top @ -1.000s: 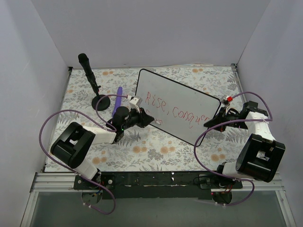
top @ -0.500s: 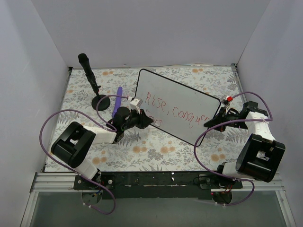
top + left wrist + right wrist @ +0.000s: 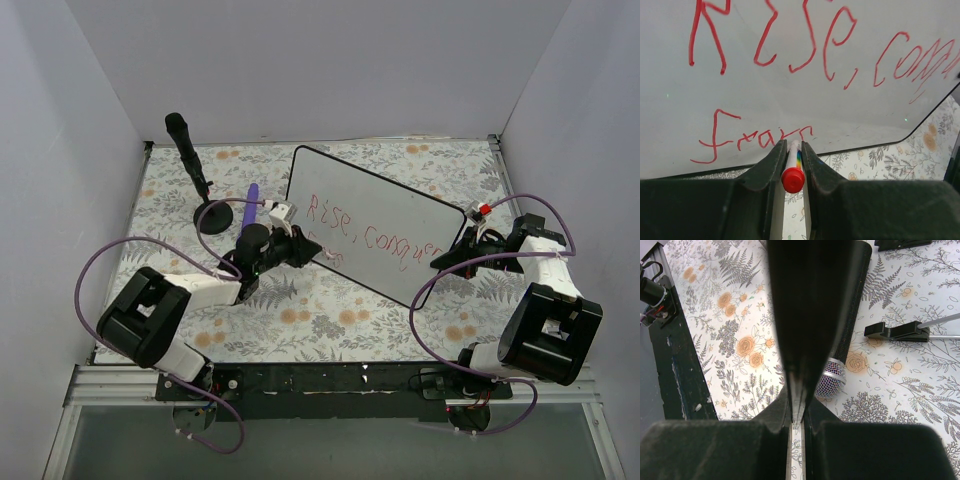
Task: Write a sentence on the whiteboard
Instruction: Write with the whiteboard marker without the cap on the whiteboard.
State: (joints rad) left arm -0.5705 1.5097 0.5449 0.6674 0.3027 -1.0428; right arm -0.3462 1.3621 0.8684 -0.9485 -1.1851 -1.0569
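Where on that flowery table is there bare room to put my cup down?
Barest is the near strip of cloth in front of the whiteboard. A smaller patch lies behind the board, at the far right corner. It is crowded around the left end effector with its marker, between the microphone stand and the board.

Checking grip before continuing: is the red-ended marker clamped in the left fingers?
Clamped: both left fingers press the red-ended white marker.

The large glossy white rectangular whiteboard (image 3: 400,200), thin black rim and rounded corners, sits skewed on the floral bench (image 3: 330,325), long sides running far-left to near-right. Its thin red handwritten marker sentence (image 3: 372,238) reads roughly "Rise, conquer". A shorter second row, about "frarr", sits by the near-left edge.
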